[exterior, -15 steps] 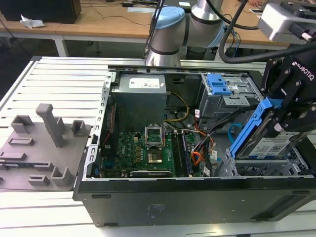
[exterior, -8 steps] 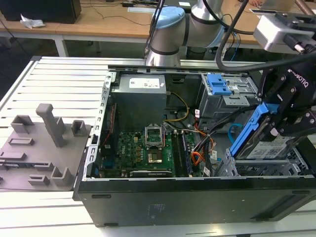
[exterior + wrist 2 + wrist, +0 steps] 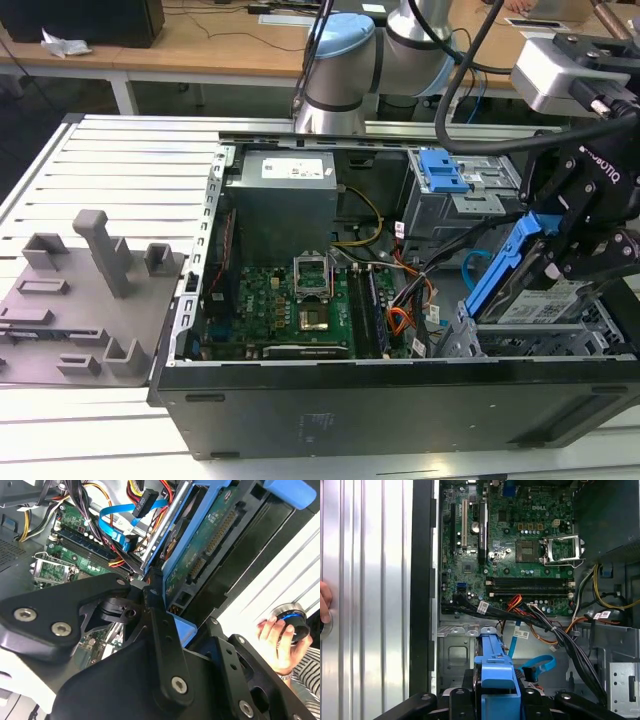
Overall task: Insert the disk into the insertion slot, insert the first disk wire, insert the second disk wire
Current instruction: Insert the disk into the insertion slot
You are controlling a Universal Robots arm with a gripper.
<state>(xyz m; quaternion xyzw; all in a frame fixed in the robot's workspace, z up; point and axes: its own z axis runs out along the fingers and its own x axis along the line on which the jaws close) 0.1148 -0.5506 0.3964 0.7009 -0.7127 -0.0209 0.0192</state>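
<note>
Between your gripper's (image 3: 560, 262) black fingers (image 3: 160, 625) sits the disk (image 3: 540, 300), clamped by its blue carrier rail (image 3: 495, 670) and tilted. Directly beneath the tool lies the insertion slot (image 3: 458, 342); contact cannot be confirmed. Just ahead of the tool, a loose blue cable (image 3: 540, 664) lies short of the motherboard (image 3: 520, 540).
</note>
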